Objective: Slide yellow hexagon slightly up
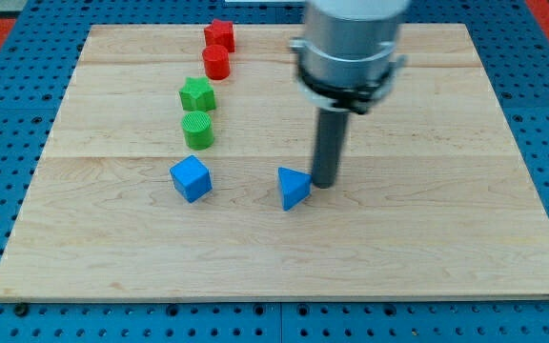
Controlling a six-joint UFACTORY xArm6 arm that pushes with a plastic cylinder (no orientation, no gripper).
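The arm's rod carries no claw; my tip [324, 183] rests just right of the blue triangular block [293, 188], mid-board. No yellow hexagon shows anywhere. Red, green and blue blocks line up towards the board's [446, 238] top-left.
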